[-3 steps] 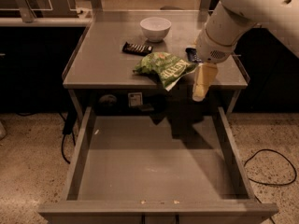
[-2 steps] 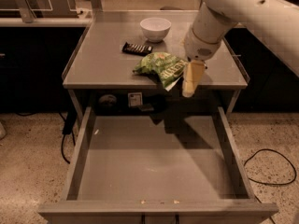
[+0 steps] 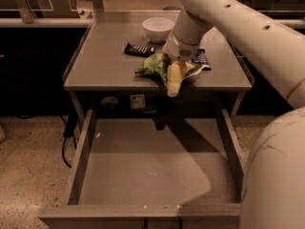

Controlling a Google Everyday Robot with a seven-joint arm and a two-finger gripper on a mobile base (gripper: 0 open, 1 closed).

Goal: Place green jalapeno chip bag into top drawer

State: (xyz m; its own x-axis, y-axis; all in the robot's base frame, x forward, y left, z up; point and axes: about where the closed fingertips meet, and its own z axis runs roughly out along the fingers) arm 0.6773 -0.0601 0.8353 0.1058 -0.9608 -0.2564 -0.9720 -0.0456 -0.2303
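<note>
The green jalapeno chip bag lies crumpled near the front edge of the grey table. My gripper hangs over the bag's middle, its cream fingers pointing down and reaching past the table's front edge. The arm covers the bag's right part. The top drawer stands pulled out below the table, with nothing in it but a few crumbs.
A white bowl stands at the back of the table. A dark flat snack bar lies left of the bag, and another dark packet lies to the right. A black cable hangs at the left of the drawer.
My arm has swung left across the table, and the gripper has moved from the bag's right side to over the bag. The bag has not visibly shifted.
</note>
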